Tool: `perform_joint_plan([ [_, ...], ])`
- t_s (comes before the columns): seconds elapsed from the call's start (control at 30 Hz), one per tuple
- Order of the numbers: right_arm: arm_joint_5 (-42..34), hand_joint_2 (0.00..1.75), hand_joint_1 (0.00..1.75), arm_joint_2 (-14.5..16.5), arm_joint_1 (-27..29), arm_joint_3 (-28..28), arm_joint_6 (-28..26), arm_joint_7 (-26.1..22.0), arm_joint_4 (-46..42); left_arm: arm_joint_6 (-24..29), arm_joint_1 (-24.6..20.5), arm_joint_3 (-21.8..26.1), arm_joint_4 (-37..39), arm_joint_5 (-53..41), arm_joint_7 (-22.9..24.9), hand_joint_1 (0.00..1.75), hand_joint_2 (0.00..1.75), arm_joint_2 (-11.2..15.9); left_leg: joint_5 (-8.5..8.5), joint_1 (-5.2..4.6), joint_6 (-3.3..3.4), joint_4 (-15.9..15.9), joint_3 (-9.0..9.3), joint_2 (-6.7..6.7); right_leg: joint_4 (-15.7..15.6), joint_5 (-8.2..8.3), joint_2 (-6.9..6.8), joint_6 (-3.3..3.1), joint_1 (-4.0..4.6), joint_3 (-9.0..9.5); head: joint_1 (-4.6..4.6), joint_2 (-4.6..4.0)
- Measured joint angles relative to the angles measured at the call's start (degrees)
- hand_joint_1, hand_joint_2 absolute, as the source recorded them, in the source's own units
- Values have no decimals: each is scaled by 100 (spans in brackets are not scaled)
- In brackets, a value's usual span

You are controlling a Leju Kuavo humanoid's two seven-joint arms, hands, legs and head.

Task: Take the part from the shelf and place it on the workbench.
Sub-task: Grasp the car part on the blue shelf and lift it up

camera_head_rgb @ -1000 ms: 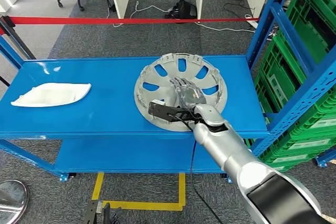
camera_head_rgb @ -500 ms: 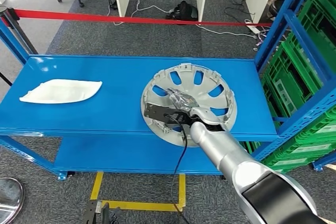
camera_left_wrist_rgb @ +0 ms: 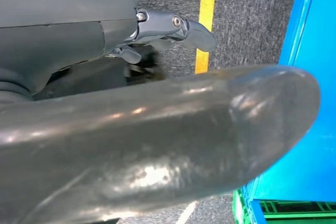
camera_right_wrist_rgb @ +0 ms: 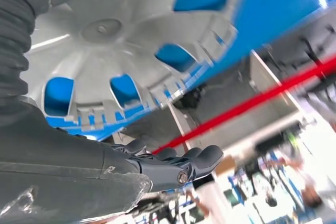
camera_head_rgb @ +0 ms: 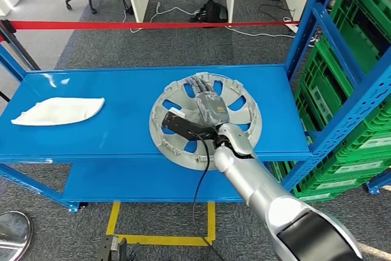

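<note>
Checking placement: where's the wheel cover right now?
In the head view the grey wheel cover lies flat on the blue shelf, right of centre, under the right hand, far right of the white part.

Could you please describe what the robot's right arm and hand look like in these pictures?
The right arm is a smooth silver tube with a black band near the shoulder. Its right hand has dark grey fingers behind a grey ribbed wrist cover. A black bar-shaped camera mount juts from the wrist, and a thin black cable hangs from it.
</note>
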Motion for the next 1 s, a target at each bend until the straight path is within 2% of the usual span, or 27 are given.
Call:
perform_joint_plan([
  [0.03,-3,175,0,3,83,-14,-111,-25,-125,3,6,0,0,-1,0,0,0,0,-88,1,-6,294,-142,1,0,-1,-4,-2,1,1,0,0],
  [0.07,-20,175,0,7,166,-28,-200,-49,-255,5,11,0,0,-2,0,0,0,0,-69,1,-5,398,-195,1,1,-2,-6,-3,1,1,0,0],
  [0.1,-67,175,0,15,244,-46,-252,-73,-391,7,15,0,0,-3,-1,0,0,0,53,1,1,280,-138,2,1,-2,-6,-2,0,4,1,0],
  [0.17,-287,175,0,47,344,-84,-100,-118,-656,8,16,0,0,-3,-5,0,0,-1,432,3,17,-419,230,9,3,-5,1,13,-1,12,-2,0],
  [0.2,-474,175,0,64,364,-98,142,-137,-772,7,13,0,0,-3,-8,0,0,-3,549,3,31,-801,426,9,14,-10,12,31,10,7,-7,0],
  [0.27,-860,175,0,85,398,-106,761,-173,-949,0,5,0,0,-2,-12,0,0,-8,608,-1,75,-1196,624,3,10,-6,29,89,36,-4,-3,0],
  [0.37,-1107,175,0,101,474,-99,1180,-202,-1110,-9,7,1,0,-2,-13,0,0,-10,614,1,186,-1245,631,-10,2,-22,11,184,31,-14,16,0],
  [0.4,-1133,175,0,104,481,-99,1207,-208,-1147,-9,8,2,0,-2,-13,0,0,-10,625,9,222,-1253,633,-11,113,-103,-3,213,29,-66,34,0],
  [0.43,-1151,175,0,107,481,-100,1227,-212,-1176,-10,8,3,0,-1,-13,0,0,-11,632,18,252,-1262,635,-9,352,-247,-14,239,27,-177,48,0],
  [0.5,-1209,175,0,109,494,-100,1292,-227,-1205,-10,11,4,0,-1,-13,0,0,-9,629,12,284,-1261,634,-6,1102,-614,-26,268,27,-517,75,0],
  [0.53,-1282,175,0,110,509,-100,1394,-242,-1210,-12,14,4,0,-2,-13,0,0,-8,628,7,290,-1260,633,-5,1441,-738,-27,274,27,-674,77,0],
  [0.57,-1396,175,0,110,520,-99,1567,-262,-1213,-15,16,4,0,-3,-13,0,0,-6,627,4,292,-1258,634,-5,1597,-753,-27,272,27,-750,81,0],
  [0.6,-1543,175,0,110,523,-94,1799,-286,-1212,-22,16,4,0,-6,-12,0,0,-5,626,3,292,-1256,638,-7,1530,-659,-27,265,27,-717,83,0],
  [0.63,-1687,175,0,110,514,-87,2037,-302,-1210,-31,15,4,0,-9,-11,0,0,-4,624,3,288,-1253,644,-9,1250,-483,-28,255,27,-579,83,0],
  [0.67,-1832,175,0,110,493,-66,2289,-312,-1202,-42,13,4,0,-15,-11,0,0,-4,618,4,279,-1251,652,-12,835,-278,-30,243,26,-370,84,0],
  [0.7,-1963,175,0,110,457,-32,2533,-315,-1179,-52,10,4,0,-20,-11,0,0,-3,614,-5,258,-1247,653,-14,447,-143,-30,228,30,-166,84,0],
  [0.77,-2171,175,0,108,368,72,2967,-314,-1089,-68,4,4,0,-35,-3,0,0,3,622,-19,200,-1246,642,-16,24,-41,-18,182,42,48,79,0],
  [0.87,-2264,175,0,96,248,259,3254,-297,-907,-79,-5,4,-1,-43,7,0,0,9,636,-10,107,-1265,632,-14,-20,-27,2,86,47,44,75,0],
  [0.9,-2253,175,0,93,196,330,3279,-279,-851,-79,-9,4,-1,-40,6,0,0,11,578,-7,76,-1202,601,-11,-31,-17,2,56,34,45,66,0],
  [0.93,-2232,175,0,92,135,407,3292,-254,-792,-79,-12,4,-1,-36,5,0,0,13,459,-6,46,-1022,518,-7,-42,-6,0,31,18,49,54,0],
  [1.0,-2177,175,0,92,24,563,3305,-178,-645,-78,-13,5,-1,-17,3,0,0,17,106,-2,3,-330,188,-1,-45,-3,-8,4,6,51,30,0],
])
